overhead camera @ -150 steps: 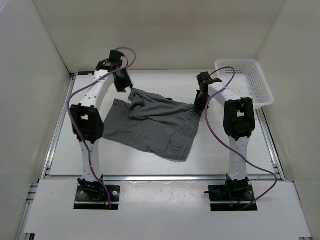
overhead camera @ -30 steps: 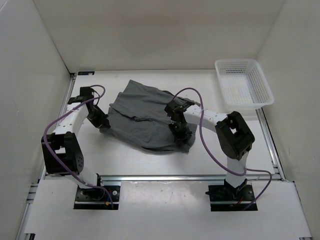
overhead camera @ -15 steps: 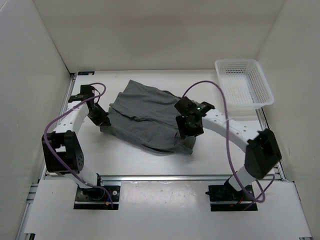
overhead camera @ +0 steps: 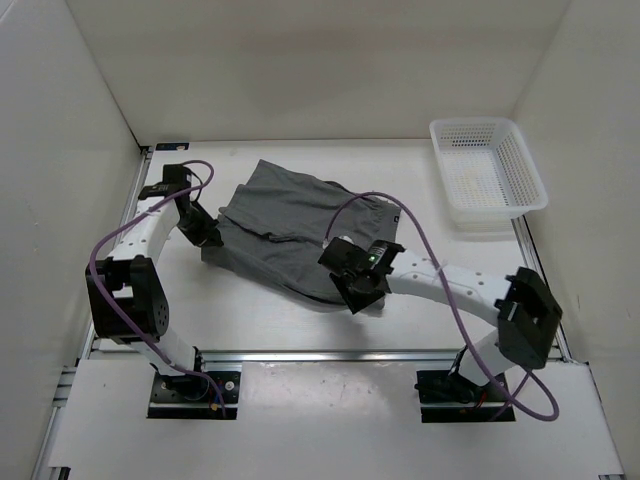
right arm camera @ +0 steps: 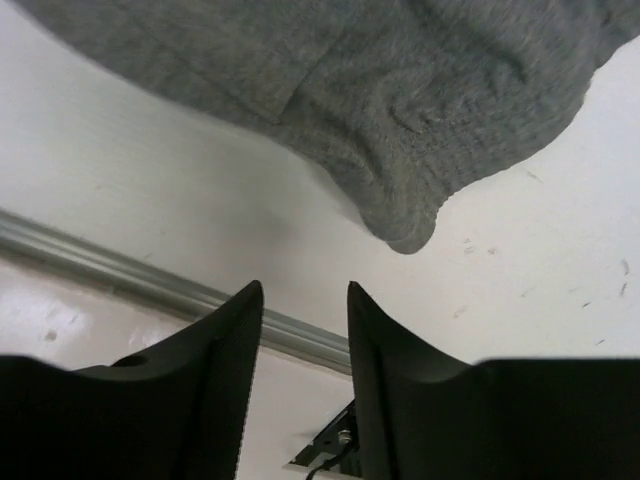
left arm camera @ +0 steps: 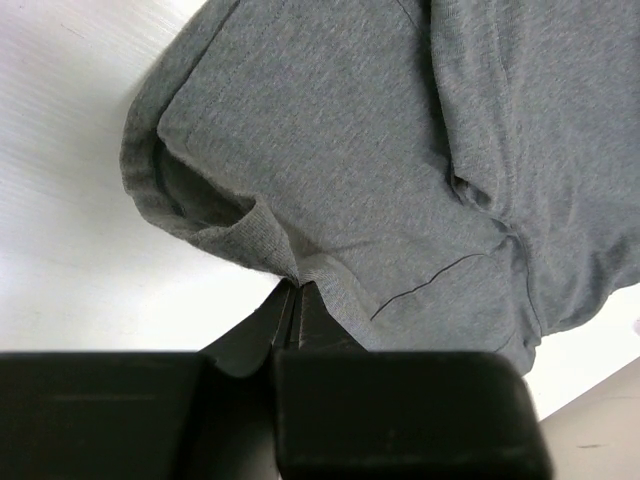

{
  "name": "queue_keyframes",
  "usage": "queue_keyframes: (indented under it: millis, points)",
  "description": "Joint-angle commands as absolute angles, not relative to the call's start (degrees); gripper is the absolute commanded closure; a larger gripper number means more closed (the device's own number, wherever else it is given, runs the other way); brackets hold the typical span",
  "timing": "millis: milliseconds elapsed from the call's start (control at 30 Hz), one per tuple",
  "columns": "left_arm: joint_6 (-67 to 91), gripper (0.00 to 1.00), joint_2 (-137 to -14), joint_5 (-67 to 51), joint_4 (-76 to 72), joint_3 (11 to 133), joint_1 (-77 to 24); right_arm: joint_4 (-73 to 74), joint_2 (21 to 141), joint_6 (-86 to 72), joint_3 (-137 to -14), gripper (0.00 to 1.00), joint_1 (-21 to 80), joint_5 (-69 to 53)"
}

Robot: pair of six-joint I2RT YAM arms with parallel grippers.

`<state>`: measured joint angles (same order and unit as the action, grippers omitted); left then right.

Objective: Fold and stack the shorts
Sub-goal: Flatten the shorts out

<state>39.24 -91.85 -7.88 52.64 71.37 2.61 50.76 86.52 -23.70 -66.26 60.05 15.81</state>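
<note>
Right gripper (right arm camera: 300, 330) slightly parted and empty above the table (overhead camera: 420, 310) beside the near edge of the shorts (overhead camera: 290, 235), plain grey, rumpled and loosely folded mid-table, left gripper (left arm camera: 297, 300) pinching their left hem, white basket (overhead camera: 488, 175) far right

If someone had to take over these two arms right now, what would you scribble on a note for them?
Left gripper: shut on the shorts, pinching their left edge.
Right gripper: open, holding nothing, just off the near right corner of the cloth.
Shorts: bunched and partly folded over themselves mid-table, not yet a neat fold.
White basket: far right corner of the table, nothing in it.
Done: a rough first fold.
Left: probably regrip that near corner, flatten and finish folding, then stack.
</note>
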Motion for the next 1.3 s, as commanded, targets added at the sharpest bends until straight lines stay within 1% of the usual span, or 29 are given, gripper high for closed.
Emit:
queue_keyframes:
  millis: [0,33,200,333,433,500,600,633,700,933,1133,1267]
  points:
    - [39.29,0.9,-91.76,-6.42,52.55,73.48,2.46,48.35,89.82,-23.29,-65.74,0.53,59.41,17.93]
    - [39.29,0.9,-91.76,-6.42,52.56,73.48,2.46,47.82,90.61,-23.29,-65.74,0.51,59.41,17.93]
    - [39.29,0.9,-91.76,-5.81,53.08,74.0,2.46,44.04,96.5,-22.76,-65.74,0.51,59.41,17.93]
    - [39.29,0.9,-91.76,-5.8,53.09,74.0,2.46,42.19,101.76,-22.76,-66.97,0.51,59.41,22.75]
    - [39.29,0.9,-91.24,-5.8,53.09,74.0,2.46,41.49,105.1,-21.71,-68.47,0.51,59.41,23.99]
    - [39.29,0.9,-91.23,-5.28,53.61,74.0,2.46,40.96,106.43,-21.71,-68.99,0.52,59.41,24.52]
    - [38.76,0.9,-91.23,-4.75,54.14,74.0,2.46,40.34,108.19,-21.71,-68.99,0.57,58.18,25.13]
    - [38.76,0.9,-91.23,-4.75,54.14,74.0,2.46,40.34,108.19,-21.71,-68.47,0.6,57.49,25.75]
    - [38.24,0.9,-91.23,-4.22,54.75,74.53,2.46,40.34,105.75,-22.32,-68.47,0.61,56.96,27.24]
    - [38.23,0.9,-91.23,-4.22,54.76,75.06,2.46,40.43,97.38,-25.58,-64.43,0.61,55.73,30.76]
    - [38.23,0.9,-91.23,-4.22,54.76,75.06,2.46,40.43,95.8,-25.05,-63.9,0.56,55.72,31.9]
    - [38.23,0.9,-91.23,-4.22,55.28,75.06,2.46,39.12,98.78,-23.74,-65.13,0.54,55.72,31.3]
